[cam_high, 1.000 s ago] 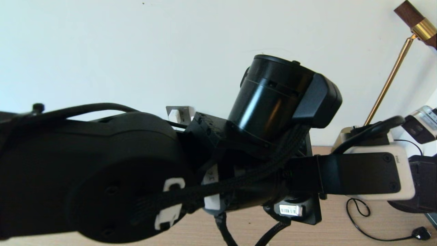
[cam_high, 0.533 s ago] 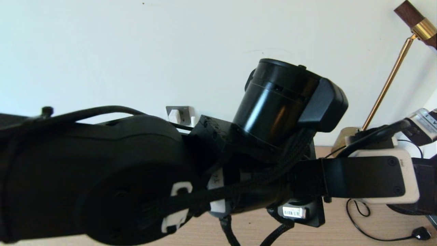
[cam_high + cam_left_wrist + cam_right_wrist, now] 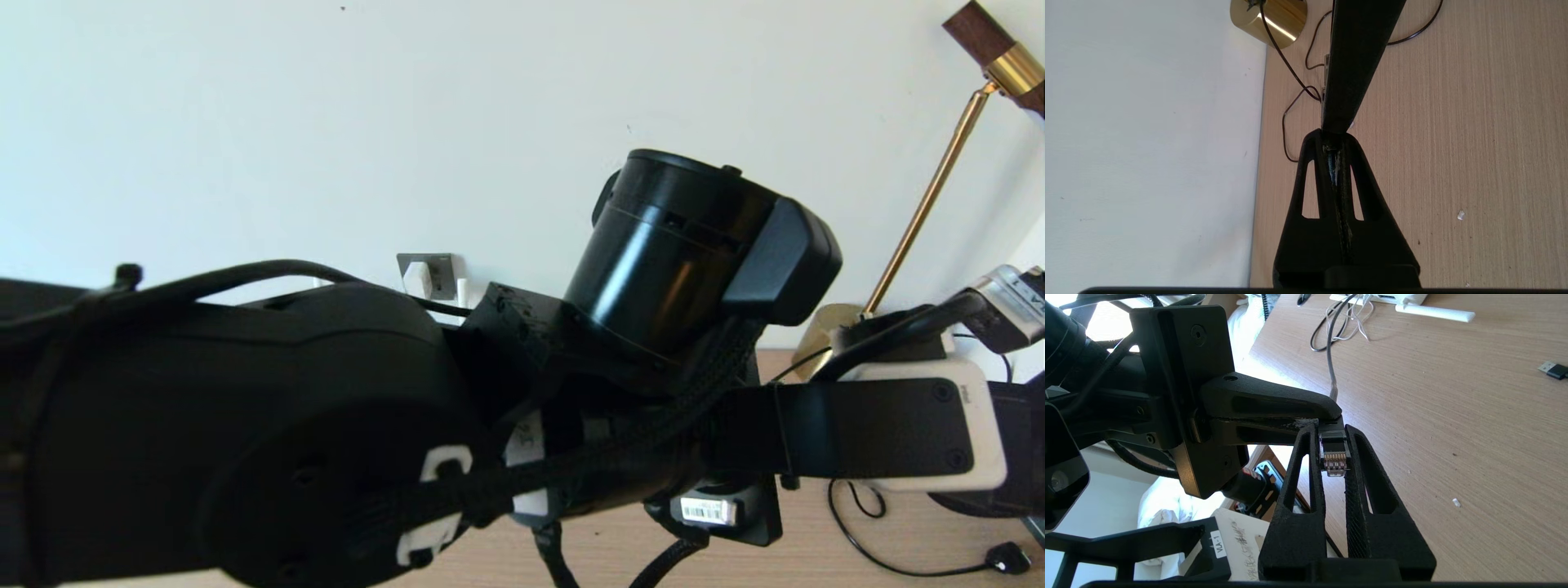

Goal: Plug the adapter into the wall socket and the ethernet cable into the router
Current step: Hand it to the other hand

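Note:
The ethernet cable's clear plug (image 3: 1334,457) sits between the tips of my right gripper (image 3: 1332,430), which is shut on it above the desk. My left gripper (image 3: 1333,139) reaches in from the side, pressed shut just behind the plug. The grey cable (image 3: 1329,355) trails away over the desk towards the router (image 3: 1408,297), whose white edge and one antenna show at the far end. On the wall, the white adapter (image 3: 417,278) sits in the grey wall socket (image 3: 442,273). My left arm (image 3: 245,433) fills most of the head view and hides both grippers there.
A brass lamp (image 3: 922,212) stands at the back right, its base (image 3: 1269,16) by the wall. A thin black USB cable with its plug (image 3: 1006,558) lies on the wooden desk (image 3: 1453,416). Loose white cords (image 3: 1355,310) lie near the router.
In the head view both arms have drifted together slightly down and to the right. The socket with the adapter has come more into the open behind the left arm.

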`<state>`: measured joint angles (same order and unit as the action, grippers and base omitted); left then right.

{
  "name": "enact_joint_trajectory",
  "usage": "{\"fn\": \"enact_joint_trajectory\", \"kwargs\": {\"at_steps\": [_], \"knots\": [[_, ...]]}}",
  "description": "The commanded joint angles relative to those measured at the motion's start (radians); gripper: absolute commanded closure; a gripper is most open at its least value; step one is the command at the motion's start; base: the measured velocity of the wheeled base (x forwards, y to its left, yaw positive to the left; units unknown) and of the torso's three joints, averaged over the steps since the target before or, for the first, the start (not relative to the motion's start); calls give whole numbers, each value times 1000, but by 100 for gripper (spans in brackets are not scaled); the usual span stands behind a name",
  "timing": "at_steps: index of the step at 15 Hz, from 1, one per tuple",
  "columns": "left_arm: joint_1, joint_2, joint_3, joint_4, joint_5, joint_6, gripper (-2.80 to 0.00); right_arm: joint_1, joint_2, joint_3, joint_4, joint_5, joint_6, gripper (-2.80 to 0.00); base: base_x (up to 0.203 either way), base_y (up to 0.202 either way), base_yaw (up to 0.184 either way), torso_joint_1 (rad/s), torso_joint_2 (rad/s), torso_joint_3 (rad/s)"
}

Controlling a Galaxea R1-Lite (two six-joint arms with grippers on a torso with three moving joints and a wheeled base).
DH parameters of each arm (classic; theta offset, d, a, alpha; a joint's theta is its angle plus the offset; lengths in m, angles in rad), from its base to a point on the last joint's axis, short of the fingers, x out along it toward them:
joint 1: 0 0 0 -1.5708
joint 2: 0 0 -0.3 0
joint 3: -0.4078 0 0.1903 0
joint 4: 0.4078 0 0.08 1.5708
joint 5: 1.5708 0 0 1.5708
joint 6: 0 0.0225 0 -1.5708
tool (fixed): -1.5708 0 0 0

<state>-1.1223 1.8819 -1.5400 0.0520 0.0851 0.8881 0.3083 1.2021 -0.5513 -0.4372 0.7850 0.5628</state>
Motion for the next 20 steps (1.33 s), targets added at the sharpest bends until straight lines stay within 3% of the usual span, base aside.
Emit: {"fn": "enact_joint_trajectory", "kwargs": {"at_steps": [1, 2, 3, 9, 12, 16, 18, 20], "knots": [[-2, 6, 5, -22, 20, 5, 0, 1, -3, 2, -5, 7, 3, 0, 0, 0, 0, 0, 0, 0], [-4, 5, 5, -23, 24, 5, 0, 2, -3, 3, -5, 7, 3, 0, 0, 0, 0, 0, 0, 0], [-4, 5, 6, -23, 27, 5, -280, 0, -3, 7, -5, 7, 3, 0, 0, 0, 0, 0, 0, 0], [-13, -6, 54, -95, 41, 9, -280, 1, -3, -1, -5, -39, 42, 0, 0, 0, 0, 0, 0, 0], [-11, -20, 71, -111, 43, 11, -280, 0, -2, -20, -5, -40, 176, 0, 0, 0, 0, 0, 0, 0], [36, -48, 140, -264, 59, 40, -280, 0, 41, -109, 2, -43, 516, 0, 0, 0, 0, 0, 0, 0], [82, -68, 193, -373, 51, 66, -280, -1, 94, -138, 3, -34, 591, 0, 0, 0, 0, 0, 0, 0], [132, -88, 253, -488, -9, 82, -280, -1, 123, -153, 6, 1, 636, 0, 0, 0, 0, 0, 0, 0]]}}
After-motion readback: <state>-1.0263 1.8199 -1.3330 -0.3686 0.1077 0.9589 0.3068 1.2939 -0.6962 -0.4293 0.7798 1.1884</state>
